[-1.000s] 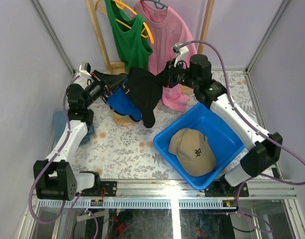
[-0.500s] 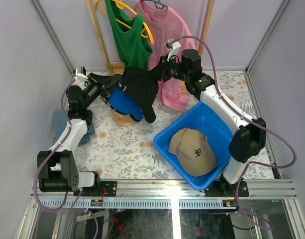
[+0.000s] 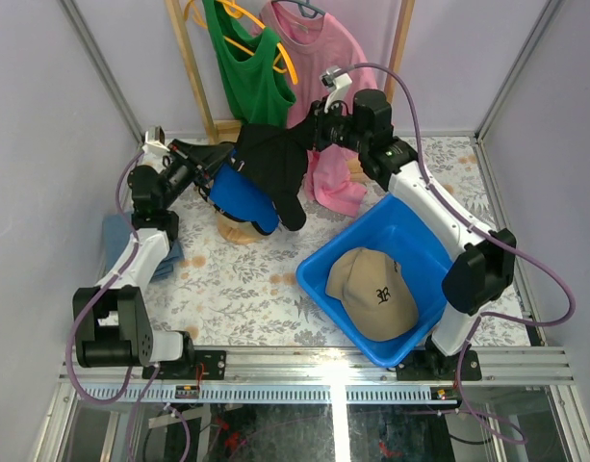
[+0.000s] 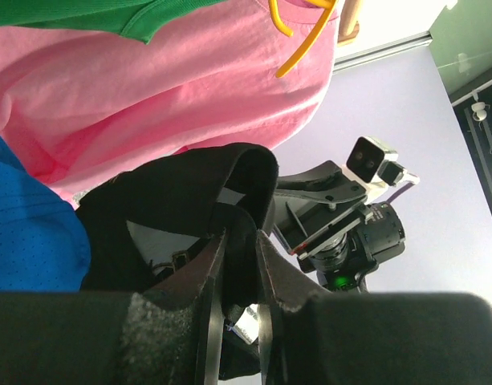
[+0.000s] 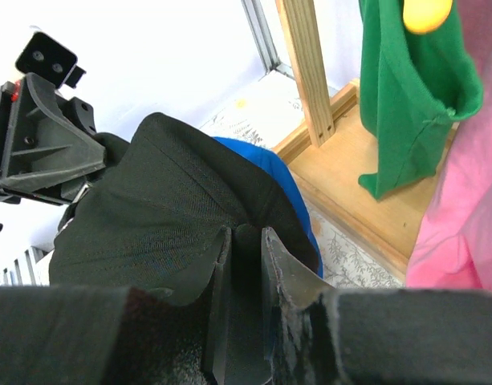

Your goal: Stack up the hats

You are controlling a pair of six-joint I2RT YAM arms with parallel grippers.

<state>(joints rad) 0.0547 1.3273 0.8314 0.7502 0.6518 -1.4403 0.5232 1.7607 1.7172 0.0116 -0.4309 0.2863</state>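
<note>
Sitting in the blue bin (image 3: 434, 252) is one tan cap (image 3: 373, 296). It is soft, with a curved brim and a dark stitched letter on the front. From the top, a black cap (image 3: 275, 171) hangs in the air at the back of the table. The left gripper (image 3: 224, 162) pinches one side of it and the right gripper (image 3: 311, 135) pinches the other. Just under it is a blue cap (image 3: 239, 197), which seems to sit on a round wooden stand (image 3: 239, 232), though most of the stand is hidden.

In the left wrist view, the two dark fingers (image 4: 212, 321) are almost closed, with a fold of the black cap's edge squeezed between them. The cap's pale inside shows. The dotted blue cap is at the left and a pink shirt (image 4: 165, 80) hangs behind.

In the right wrist view, the fingers (image 5: 217, 321) are pressed onto the black cloth, which has a fine woven look. The blue cap peeks out behind it. A green top (image 5: 406, 88) hangs beside a wooden post (image 5: 306, 64).
</note>
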